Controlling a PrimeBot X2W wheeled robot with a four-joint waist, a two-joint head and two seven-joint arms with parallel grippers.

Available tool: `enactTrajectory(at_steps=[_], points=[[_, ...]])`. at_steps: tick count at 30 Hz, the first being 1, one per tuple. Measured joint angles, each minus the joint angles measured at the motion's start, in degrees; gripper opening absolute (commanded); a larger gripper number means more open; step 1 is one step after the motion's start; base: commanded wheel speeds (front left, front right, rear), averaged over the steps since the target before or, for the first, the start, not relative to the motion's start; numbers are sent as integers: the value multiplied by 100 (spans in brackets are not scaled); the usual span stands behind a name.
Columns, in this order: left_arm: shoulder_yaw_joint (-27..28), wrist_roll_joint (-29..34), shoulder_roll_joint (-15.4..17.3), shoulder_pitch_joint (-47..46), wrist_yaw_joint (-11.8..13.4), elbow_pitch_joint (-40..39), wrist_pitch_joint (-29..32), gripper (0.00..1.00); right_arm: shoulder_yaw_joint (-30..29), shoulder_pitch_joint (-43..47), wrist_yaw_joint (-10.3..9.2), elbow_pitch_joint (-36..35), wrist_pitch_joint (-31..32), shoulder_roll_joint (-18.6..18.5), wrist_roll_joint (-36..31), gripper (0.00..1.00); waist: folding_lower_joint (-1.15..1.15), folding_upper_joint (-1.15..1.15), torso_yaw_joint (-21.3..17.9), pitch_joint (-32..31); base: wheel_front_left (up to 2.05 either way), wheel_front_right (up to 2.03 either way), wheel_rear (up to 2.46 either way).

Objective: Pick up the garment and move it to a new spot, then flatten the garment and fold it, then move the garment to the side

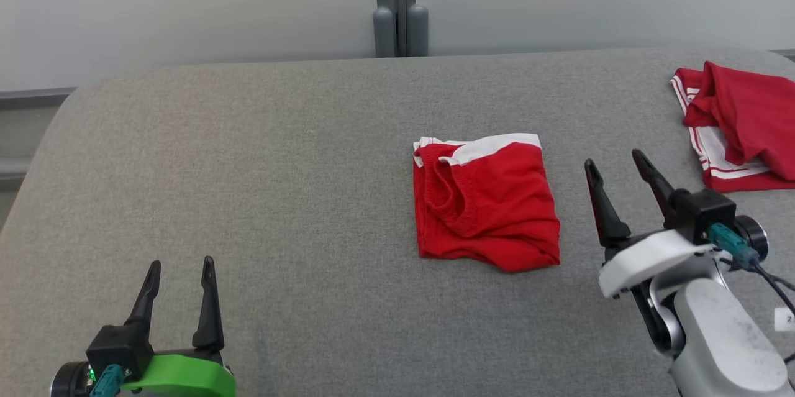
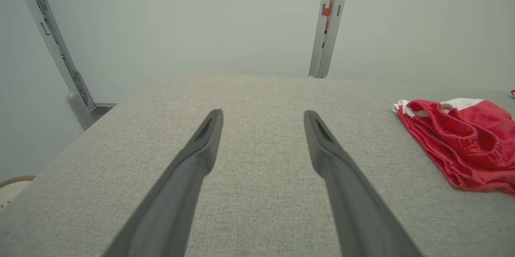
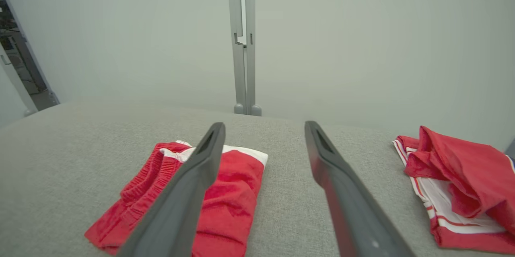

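Garment (image 1: 487, 204) is seen folded into a compact red rectangle with a white band along its far edge. It is laid flat on the grey desk (image 1: 279, 167), slightly toward 3 o'clock of the desk's middle.

Left gripper (image 1: 180, 264) is placed at 8 o'clock of the garment, well apart from it, over bare desk. Its fingers (image 2: 193, 160) are spread wide apart and nothing is gripped. The garment (image 2: 462, 144) is caught at 3 o'clock in the left wrist view.

Right gripper (image 1: 613, 159) is placed near the garment at 3 o'clock, not touching it. Its fingers (image 3: 346, 192) are likewise spread wide with nothing between them. In the right wrist view the garment (image 3: 233, 184) is partly covered by one finger.

A rumpled red cloth (image 1: 739, 123) with white striped trim is left at 2 o'clock of the garment, by the desk's edge. A grey post (image 1: 400, 12) is seen at 12 o'clock behind the desk.
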Motion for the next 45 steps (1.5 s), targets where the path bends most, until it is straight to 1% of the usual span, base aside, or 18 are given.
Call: enactTrajectory(at_steps=[4,10,15,19,20,23,26,27,28,29,33,35,41,45], points=[[-92,-12,1,-110,3,7,0,100,90,-706,1,602,130,-12,-34,100,0,0,94,187,0,0,0],[-259,-87,1,-316,34,43,1,100,166,-1396,1,1826,387,-19,16,100,0,0,321,437,0,0,0],[-382,-153,1,-463,52,53,0,100,261,-1753,1,2689,390,-11,105,100,0,0,491,642,0,0,0],[-463,-180,1,-556,86,57,0,100,326,-1982,1,3263,304,49,202,100,0,0,608,815,0,0,0],[-493,-190,0,-588,99,59,0,100,366,-2042,1,3497,255,86,288,100,0,0,657,891,0,0,0],[-521,-193,1,-618,103,71,0,100,444,-2103,1,3879,232,163,407,100,0,0,730,980,0,0,0],[-526,-199,1,-620,129,80,0,100,498,-2131,0,4089,163,236,560,100,0,0,765,1012,0,0,0],[-524,-200,1,-620,145,81,0,100,515,-2139,0,4133,162,277,637,68,0,0,762,1011,0,0,0],[-526,-203,1,-620,152,86,0,100,545,-2145,-1,4166,154,305,738,22,0,0,753,1003,0,0,0],[-527,-219,1,-620,154,88,0,100,594,-2148,-1,4186,138,321,798,0,0,0,741,996,0,0,0],[-547,-242,1,-620,158,81,0,100,860,-2214,5,4198,83,327,922,0,0,0,672,993,0,0,0],[-558,-243,1,-628,158,74,0,100,1006,-2289,8,4190,70,240,929,0,0,0,638,1015,0,0,0],[-595,-249,0,-791,155,3,0,100,1753,-2763,7,3996,152,-256,922,0,0,0,491,1179,0,0,0],[-605,-223,-1,-904,151,-74,0,100,2375,-3151,7,3657,299,-771,982,0,0,0,327,1363,0,0,0]])
